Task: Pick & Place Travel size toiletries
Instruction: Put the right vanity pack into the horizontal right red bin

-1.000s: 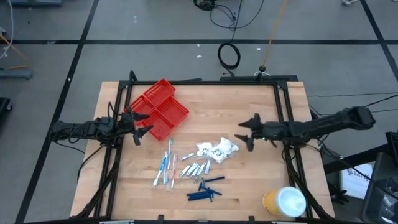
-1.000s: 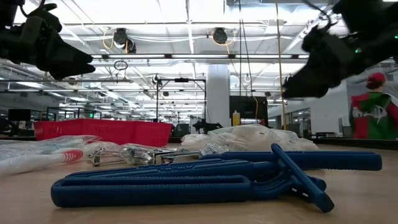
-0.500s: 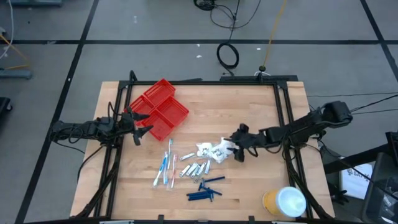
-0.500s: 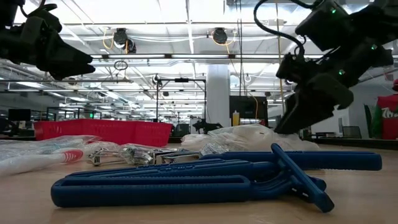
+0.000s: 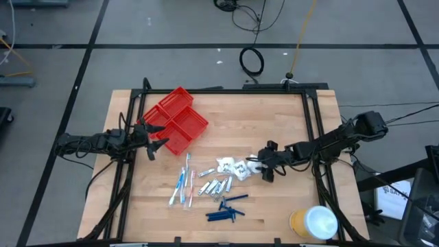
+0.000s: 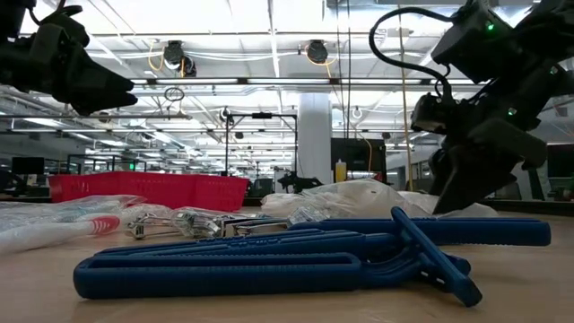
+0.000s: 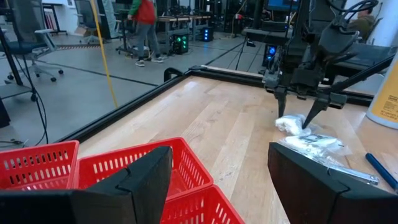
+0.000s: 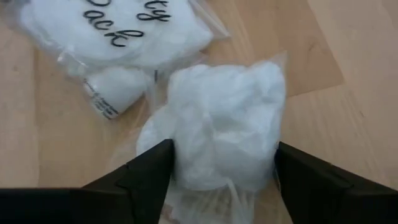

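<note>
Now, change: right hand (image 5: 259, 167) has come down from above the tabletop (image 5: 274, 116) onto the white packets (image 5: 236, 167); pick is starting.
Right hand: fingers (image 8: 134, 180) part-open, straddling one packet (image 8: 221, 127), not yet clamped.
Left hand (image 5: 156, 136): open, beside red tray (image 5: 177, 118), empty.
Packets: well right of tray.

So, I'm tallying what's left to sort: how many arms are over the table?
2. The left gripper hovers open beside the red tray. The right gripper is down at the white packets, fingers either side of one packet.
</note>
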